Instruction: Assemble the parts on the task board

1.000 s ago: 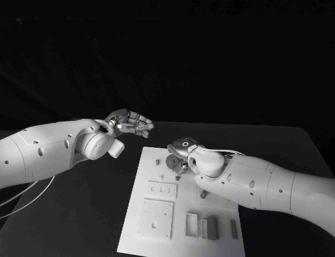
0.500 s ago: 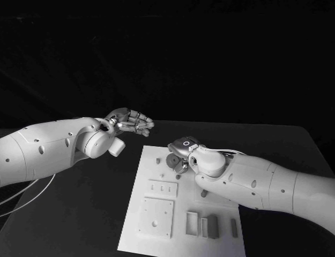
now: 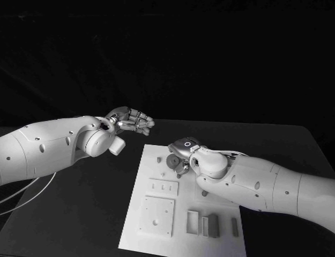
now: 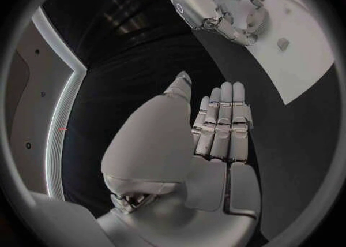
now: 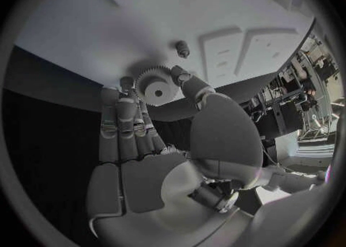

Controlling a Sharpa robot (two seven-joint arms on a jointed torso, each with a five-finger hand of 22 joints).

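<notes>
The white task board point(image 3: 179, 243) lies in the middle of the black table. My right hand point(image 3: 179, 159) is low over its far end. In the right wrist view this hand point(image 5: 144, 137) pinches a toothed gear point(image 5: 158, 86) between thumb and fingertips, right at the board point(image 5: 144, 16) surface, next to a small peg point(image 5: 182, 48). My left hand point(image 3: 132, 120) hovers above the table beyond the board's far left corner. Its fingers point(image 4: 224, 123) are stretched out side by side and hold nothing.
Nearer on the board are a small slotted plate point(image 3: 163, 188), a larger square plate point(image 3: 156, 216) and upright blocks point(image 3: 209, 226) along the near edge. A short peg point(image 3: 158, 160) stands near the far left corner. Bare black table point(image 3: 74, 214) lies left of the board.
</notes>
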